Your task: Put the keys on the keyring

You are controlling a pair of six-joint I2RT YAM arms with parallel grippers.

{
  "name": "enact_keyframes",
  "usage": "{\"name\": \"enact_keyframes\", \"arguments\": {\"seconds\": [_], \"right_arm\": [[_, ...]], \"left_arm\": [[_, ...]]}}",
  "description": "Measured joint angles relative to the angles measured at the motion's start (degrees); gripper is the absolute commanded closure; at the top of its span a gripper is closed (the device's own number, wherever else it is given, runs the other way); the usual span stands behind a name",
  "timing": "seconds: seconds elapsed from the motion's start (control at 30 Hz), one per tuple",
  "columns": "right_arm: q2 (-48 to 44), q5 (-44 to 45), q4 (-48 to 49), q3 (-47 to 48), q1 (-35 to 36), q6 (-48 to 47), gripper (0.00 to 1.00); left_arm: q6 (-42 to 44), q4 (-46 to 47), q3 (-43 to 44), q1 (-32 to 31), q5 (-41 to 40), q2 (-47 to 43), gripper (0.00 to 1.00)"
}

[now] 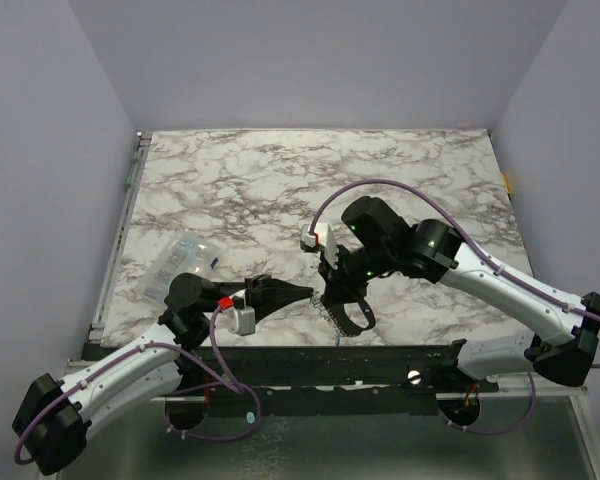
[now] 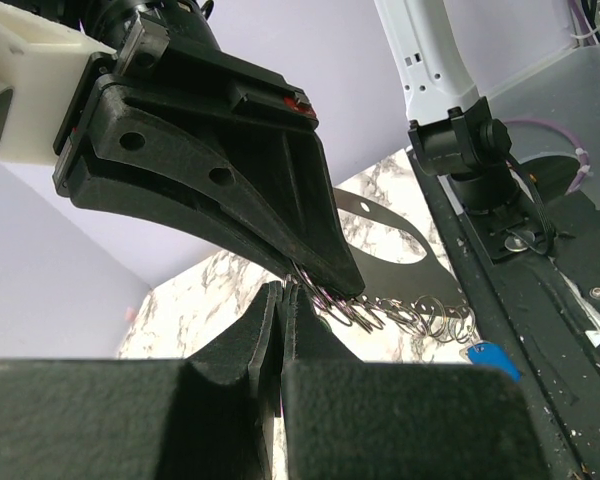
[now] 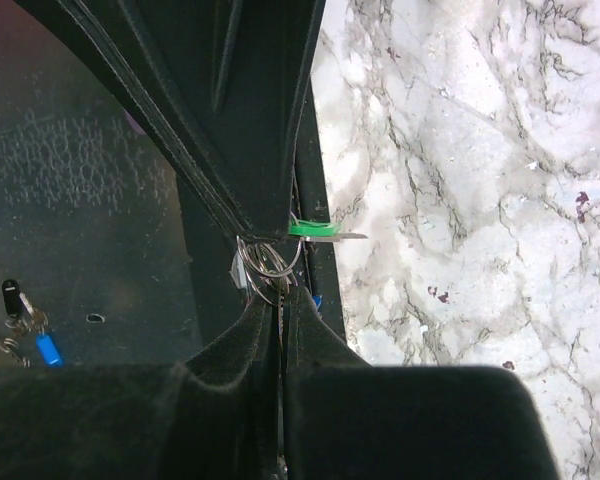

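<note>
My left gripper (image 1: 305, 293) reaches right, shut on the mint green key (image 3: 313, 229), whose metal blade pokes out from the fingertips toward the marble. My right gripper (image 1: 332, 296) points down right beside it, shut on a wire ring of the keyring (image 3: 270, 268). The keyring's string of rings (image 2: 410, 315) sags toward the table's front edge, with its dark oval loop (image 1: 358, 318) behind. The blue key (image 2: 490, 358) sits at the far end of that string, over the black front rail. In both wrist views the two grippers' tips nearly touch.
A clear plastic bag (image 1: 180, 260) with blue marks lies on the marble table (image 1: 280, 180) left of the left arm. The black front rail (image 1: 400, 352) runs just below the grippers. The right arm's base (image 2: 480, 150) stands by the rail.
</note>
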Motion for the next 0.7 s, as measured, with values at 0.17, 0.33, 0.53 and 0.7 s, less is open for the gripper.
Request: {"name": "enact_keyframes", "arguments": {"seconds": [0.17, 0.33, 0.53, 0.7], "right_arm": [[0.0, -0.04, -0.02, 0.0, 0.0, 0.0, 0.99], [0.28, -0.2, -0.09, 0.0, 0.0, 0.0, 0.99], [0.63, -0.22, -0.09, 0.0, 0.0, 0.0, 0.99], [0.63, -0.2, -0.09, 0.0, 0.0, 0.0, 0.99]], "left_arm": [[0.0, 0.02, 0.0, -0.13, 0.09, 0.13, 1.0], [0.0, 0.04, 0.0, -0.37, 0.15, 0.2, 1.0], [0.0, 0.07, 0.0, -0.39, 0.2, 0.28, 1.0], [0.0, 0.11, 0.0, -0.59, 0.2, 0.31, 1.0]]}}
